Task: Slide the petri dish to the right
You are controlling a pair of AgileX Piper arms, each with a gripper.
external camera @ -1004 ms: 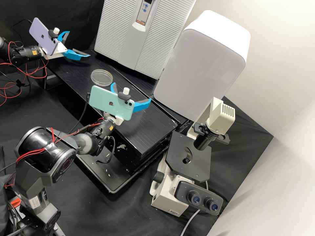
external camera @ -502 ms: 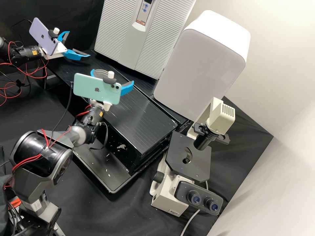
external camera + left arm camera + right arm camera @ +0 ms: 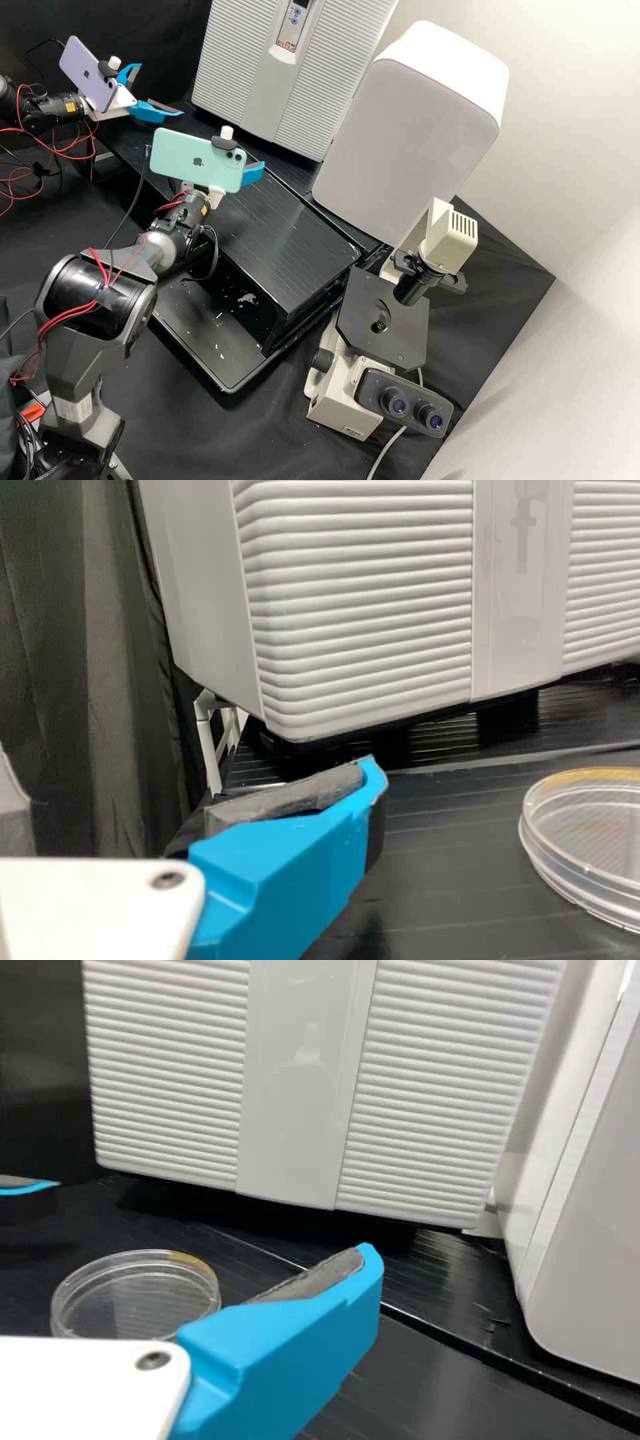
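Observation:
A clear round petri dish point(image 3: 135, 1295) lies on the black ribbed platform point(image 3: 287, 247); the left wrist view catches it too, as the dish point(image 3: 590, 840) off to one side. In the high view the teal phone on my right wrist covers it. My right gripper point(image 3: 230, 160) hangs open just above the platform at the dish, one blue finger point(image 3: 300, 1340) standing close beside the rim on the side toward the microscope. My left gripper point(image 3: 160, 89) is open and holds nothing at the platform's far left end, its finger point(image 3: 290, 860) well apart from the dish.
A white ribbed appliance point(image 3: 293, 67) stands right behind the platform, and a smooth white box point(image 3: 413, 127) is at its right. A microscope point(image 3: 393, 333) sits beyond the platform's right end. A black tray point(image 3: 213, 333) lies in front.
My right arm has swung left and back along the platform, from right of the dish to over it, so its phone now covers the dish. The left arm has kept still.

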